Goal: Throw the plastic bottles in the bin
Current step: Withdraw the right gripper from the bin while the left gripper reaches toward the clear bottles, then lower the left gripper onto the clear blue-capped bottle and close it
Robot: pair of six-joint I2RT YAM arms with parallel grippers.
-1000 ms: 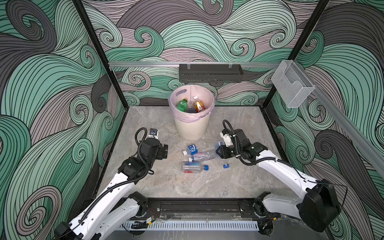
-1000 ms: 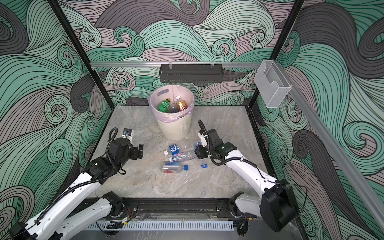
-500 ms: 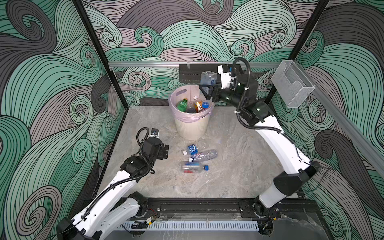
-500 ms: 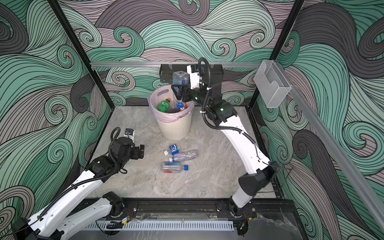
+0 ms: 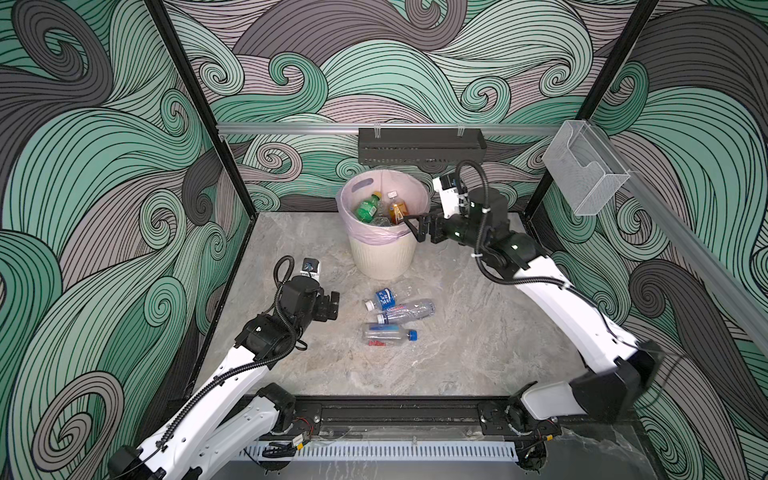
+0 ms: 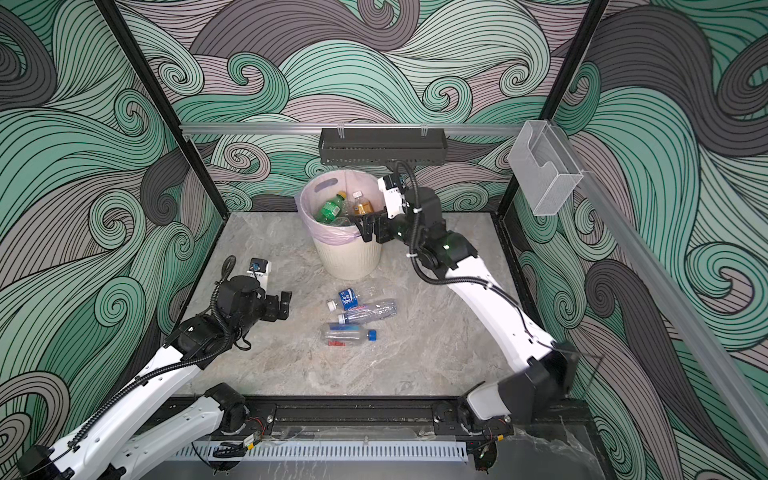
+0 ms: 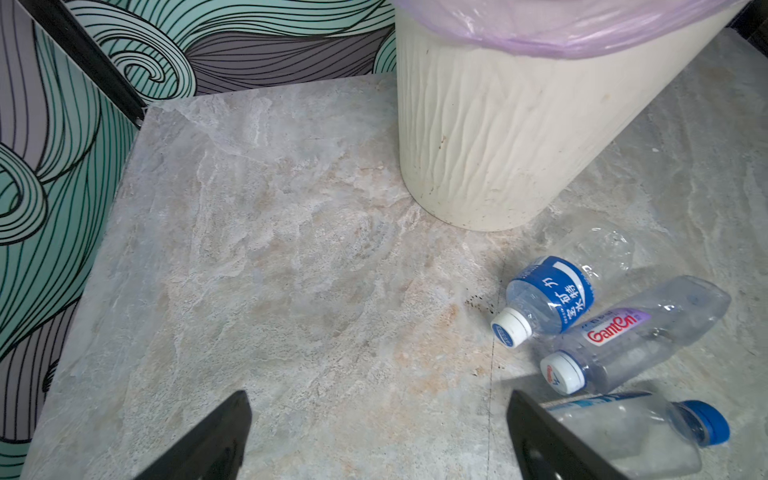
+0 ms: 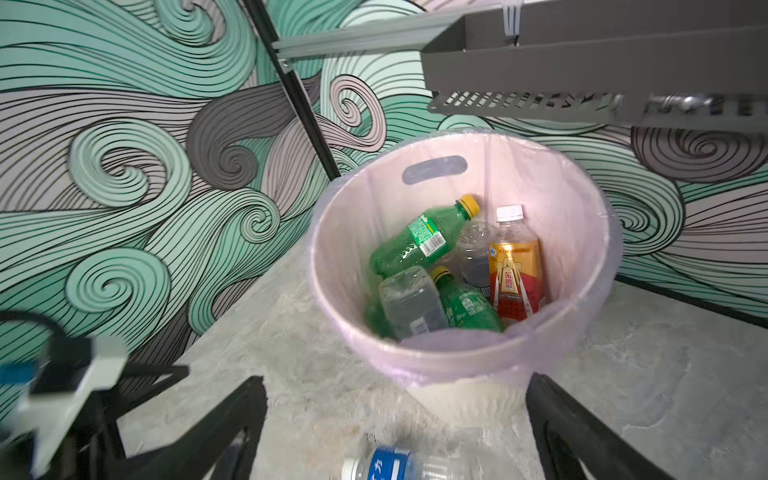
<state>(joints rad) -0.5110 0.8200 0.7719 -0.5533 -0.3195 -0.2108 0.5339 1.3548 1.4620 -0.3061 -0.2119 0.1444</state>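
The right gripper point(image 8: 395, 419) is spread wide and empty, hanging by the rim of the bin point(image 5: 382, 257); whether it touches the rim cannot be told. The bin stands at the middle of the desk's point(image 5: 478, 340) far edge, with a green bottle point(image 8: 424, 241) and an orange-labelled bottle point(image 8: 515, 270) inside. The left gripper point(image 7: 378, 436), also wide open and empty, hangs near three clear bottles point(image 5: 405, 311) lying mid-desk.

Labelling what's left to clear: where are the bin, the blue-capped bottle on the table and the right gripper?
bin point(image 5: 382, 257), in a top view, ribbed outer wall
blue-capped bottle point(image 5: 386, 334), in a top view, clear body
right gripper point(image 5: 412, 228), in a top view, between its fingertips
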